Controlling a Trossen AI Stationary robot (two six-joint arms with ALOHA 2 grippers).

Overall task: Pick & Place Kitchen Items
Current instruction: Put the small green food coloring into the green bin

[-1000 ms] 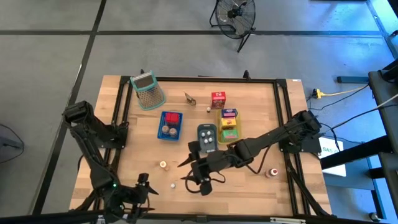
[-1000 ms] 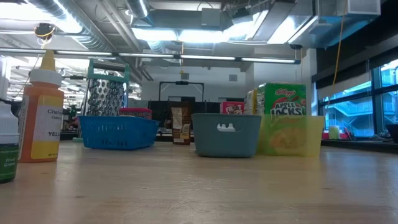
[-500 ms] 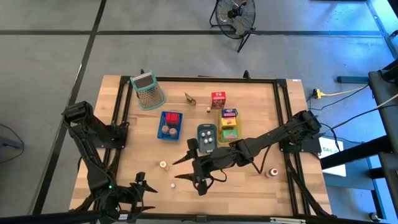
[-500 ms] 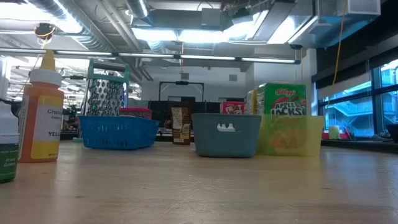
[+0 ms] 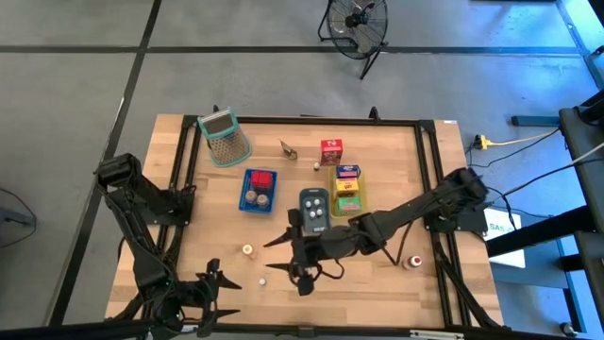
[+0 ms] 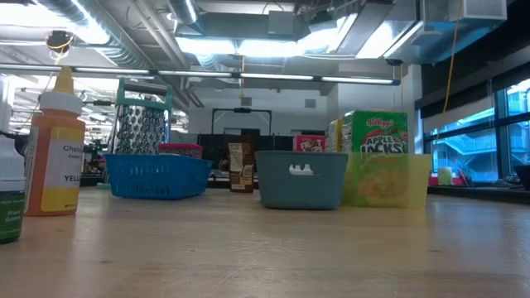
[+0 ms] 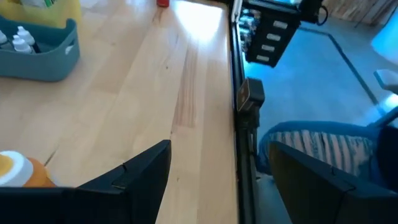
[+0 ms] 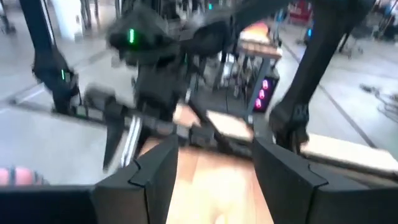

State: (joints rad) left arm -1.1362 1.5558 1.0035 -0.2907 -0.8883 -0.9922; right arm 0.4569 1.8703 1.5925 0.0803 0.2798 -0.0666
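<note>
Since a second ago the right gripper point(image 5: 279, 257) has risen a little over the front of the table, jaws spread and empty; from above, the left gripper point(image 5: 215, 288), also released, waits at the front edge. A white round piece point(image 5: 263, 281) and a brown one point(image 5: 247, 250) lie loose, as does the red-capped bottle point(image 5: 412, 262), so sorting is unfinished. At table height, the yellow tray point(image 6: 387, 180) already holds cartons.

We see a grey concrete floor point(image 5: 75, 85) crossed by dark seams, with a black pedestal fan point(image 5: 357, 21) beyond the far edge of the pale wooden bench point(image 5: 377, 283). Overhead run silver ceiling ducts point(image 6: 149, 33) and long strip lights point(image 6: 273, 79) (quite bright), with tall windows point(image 6: 476, 136) at one side.
</note>
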